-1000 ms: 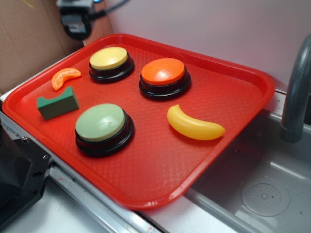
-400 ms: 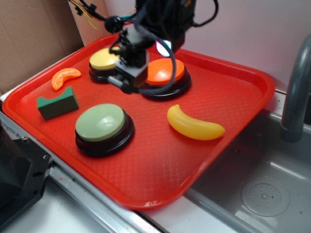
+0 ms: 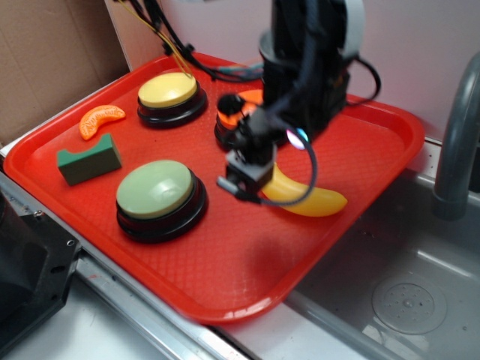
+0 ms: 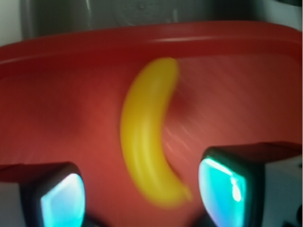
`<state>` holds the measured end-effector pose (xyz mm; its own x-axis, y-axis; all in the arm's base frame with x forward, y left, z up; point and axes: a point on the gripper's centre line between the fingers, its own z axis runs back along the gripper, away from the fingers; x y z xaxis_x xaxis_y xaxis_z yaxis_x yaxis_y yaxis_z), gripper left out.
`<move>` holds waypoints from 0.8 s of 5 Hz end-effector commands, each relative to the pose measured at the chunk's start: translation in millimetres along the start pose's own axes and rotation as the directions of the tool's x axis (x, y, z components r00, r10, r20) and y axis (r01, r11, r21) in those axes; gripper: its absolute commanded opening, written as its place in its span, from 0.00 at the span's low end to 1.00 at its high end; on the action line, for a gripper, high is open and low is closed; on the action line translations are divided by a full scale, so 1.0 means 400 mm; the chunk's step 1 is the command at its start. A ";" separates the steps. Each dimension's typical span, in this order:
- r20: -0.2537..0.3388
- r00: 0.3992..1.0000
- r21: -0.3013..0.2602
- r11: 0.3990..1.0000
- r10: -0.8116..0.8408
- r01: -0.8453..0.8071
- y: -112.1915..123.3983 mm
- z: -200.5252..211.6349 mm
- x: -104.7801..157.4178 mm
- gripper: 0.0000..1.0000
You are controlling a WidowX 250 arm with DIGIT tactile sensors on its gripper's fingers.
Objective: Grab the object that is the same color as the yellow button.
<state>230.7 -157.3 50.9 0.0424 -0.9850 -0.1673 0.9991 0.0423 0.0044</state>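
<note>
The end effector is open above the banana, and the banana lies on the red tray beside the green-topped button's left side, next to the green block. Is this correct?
Not quite. The banana lies to the right of the green-topped button, far from the green block, as the exterior view shows. The rest holds: the end effector is open above it, on the red tray.

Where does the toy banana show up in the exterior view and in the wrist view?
Exterior: the banana lies right of centre on the tray, partly behind the end effector.
Wrist: centre, running top to bottom between the fingertips.
Shared landmark: the red tray's rim.
</note>
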 end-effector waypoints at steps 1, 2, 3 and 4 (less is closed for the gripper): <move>0.033 0.999 0.014 0.999 0.029 -0.029 -0.004 -0.057 0.046 1.00; 0.050 0.996 0.010 0.997 0.079 -0.080 0.004 -0.069 0.027 0.00; 0.074 0.984 -0.002 0.987 0.160 -0.160 0.001 -0.043 -0.014 0.00; 0.150 0.914 -0.030 0.926 0.377 -0.377 -0.017 0.024 -0.072 0.00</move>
<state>230.6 -124.8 50.6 0.3940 -0.9170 -0.0622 0.9187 0.3950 -0.0036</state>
